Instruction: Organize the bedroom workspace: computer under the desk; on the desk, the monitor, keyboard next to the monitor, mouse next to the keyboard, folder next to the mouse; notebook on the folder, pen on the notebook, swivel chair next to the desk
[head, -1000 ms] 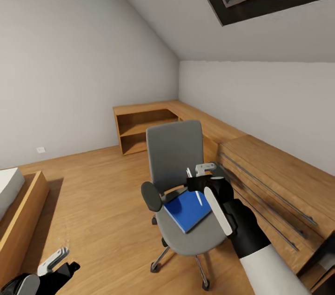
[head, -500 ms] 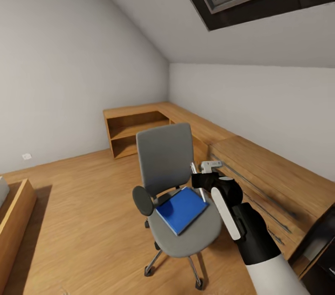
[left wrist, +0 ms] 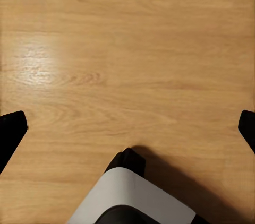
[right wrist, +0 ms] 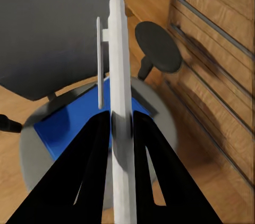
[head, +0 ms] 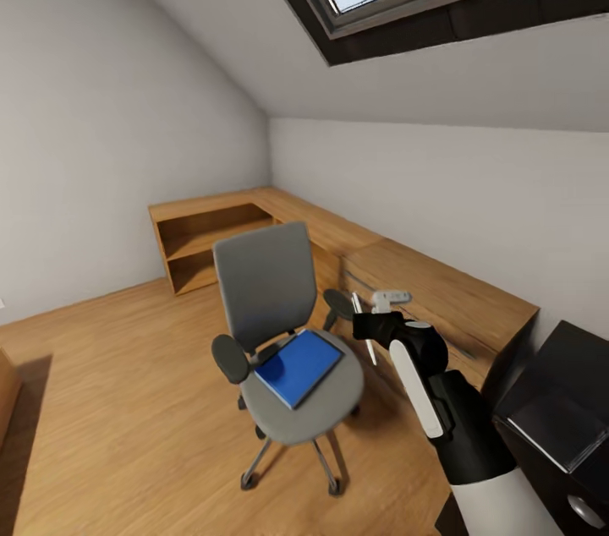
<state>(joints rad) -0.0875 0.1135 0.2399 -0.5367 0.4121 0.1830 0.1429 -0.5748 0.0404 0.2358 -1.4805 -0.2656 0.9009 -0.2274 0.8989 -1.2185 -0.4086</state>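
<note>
One pen [right wrist: 120, 91] pinched upright in our right gripper [head: 372, 318] | left gripper: state unclear | folder [head: 299, 366] mid-seat on swivel chair [head: 269, 299] | risk: thin pen slips while we travel.

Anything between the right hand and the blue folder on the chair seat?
Only the pen, clamped in the right hand; past its tip the right wrist view shows the folder unobstructed on the swivel chair.

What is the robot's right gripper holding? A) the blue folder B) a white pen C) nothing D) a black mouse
B: the right gripper is shut on the white pen, which sticks up between its black fingers, while the blue folder lies on the swivel chair seat.
</note>
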